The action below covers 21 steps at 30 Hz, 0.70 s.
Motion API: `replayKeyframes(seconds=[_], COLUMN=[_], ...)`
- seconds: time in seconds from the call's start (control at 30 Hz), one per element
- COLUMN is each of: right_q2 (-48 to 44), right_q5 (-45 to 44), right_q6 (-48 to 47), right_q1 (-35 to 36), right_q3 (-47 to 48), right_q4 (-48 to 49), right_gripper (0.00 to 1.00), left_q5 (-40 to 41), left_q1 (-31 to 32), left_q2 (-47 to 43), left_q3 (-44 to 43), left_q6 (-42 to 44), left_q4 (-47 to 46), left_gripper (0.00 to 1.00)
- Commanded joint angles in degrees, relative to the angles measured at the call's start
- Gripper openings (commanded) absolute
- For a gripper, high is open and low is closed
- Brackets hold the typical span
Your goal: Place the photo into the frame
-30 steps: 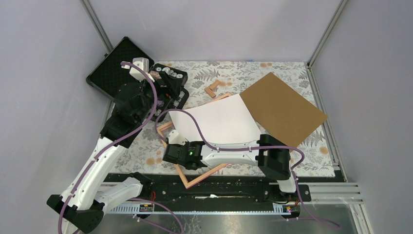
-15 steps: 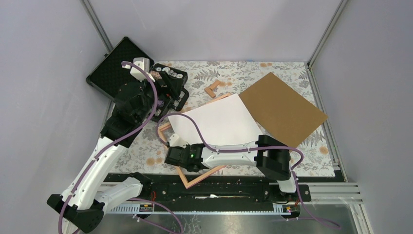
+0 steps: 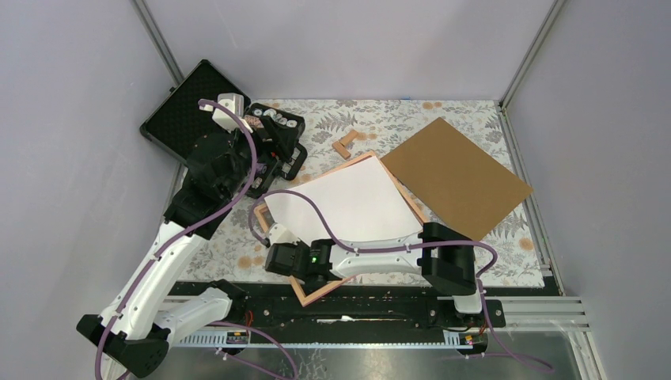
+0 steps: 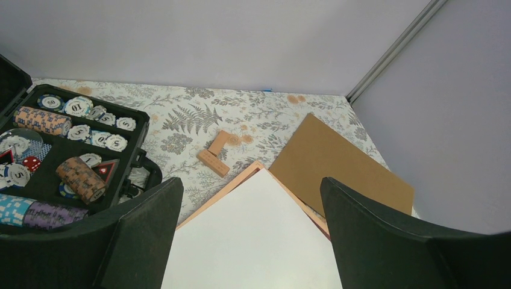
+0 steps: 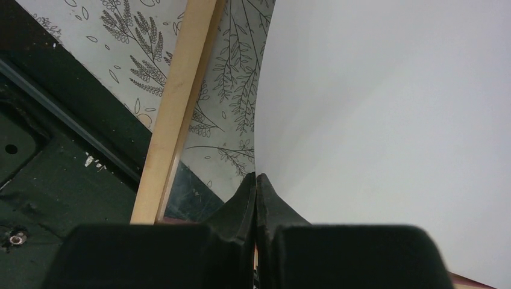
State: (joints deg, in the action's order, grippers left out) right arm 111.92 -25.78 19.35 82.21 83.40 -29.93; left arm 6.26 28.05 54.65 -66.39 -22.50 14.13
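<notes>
The photo (image 3: 348, 207) lies white side up, tilted, over the frame (image 3: 405, 192), a pinkish-orange rectangle on the flowered table. My right gripper (image 3: 278, 257) is shut on the photo's near left edge. In the right wrist view the gripper (image 5: 256, 176) pinches the white sheet (image 5: 385, 120), lifted a little above the frame's rail (image 5: 175, 120). My left gripper (image 3: 269, 158) hangs open at the left. Between its fingers (image 4: 251, 183) show the photo (image 4: 259, 241) and the frame's far corner (image 4: 224, 191).
A brown board (image 3: 457, 176) lies at the right, touching the frame's far right rail. Small wooden blocks (image 3: 345, 144) sit behind the frame. An open black case of poker chips (image 4: 60, 156) stands at the far left. A black mounting rail (image 3: 380, 305) runs along the near edge.
My right gripper has pulled the photo left and toward the near edge. The frame's right rail now shows beside the brown board. The left arm has not moved.
</notes>
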Motion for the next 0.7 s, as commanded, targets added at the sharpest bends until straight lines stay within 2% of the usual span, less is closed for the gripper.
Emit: replayKeyframes(seconds=[0.0,0.67], right_q2=[-2.67,-5.16], right_q5=[0.59,3.34], right_q6=[-1.05,-5.75], right_q1=[0.58,0.84], right_q3=[0.21,-5.53], right_q4=[1.84,7.0], right_gripper=[0.0,0.0], left_q5=[-0.69,-0.72], left_q1=[-0.29,-0.28], left_q2=[-0.09,0.27], left_q3=[-0.88,-0.87], left_q6=[-0.35,-0.35], left_q4=[-2.09,-2.11], left_gripper=[0.89,0.89])
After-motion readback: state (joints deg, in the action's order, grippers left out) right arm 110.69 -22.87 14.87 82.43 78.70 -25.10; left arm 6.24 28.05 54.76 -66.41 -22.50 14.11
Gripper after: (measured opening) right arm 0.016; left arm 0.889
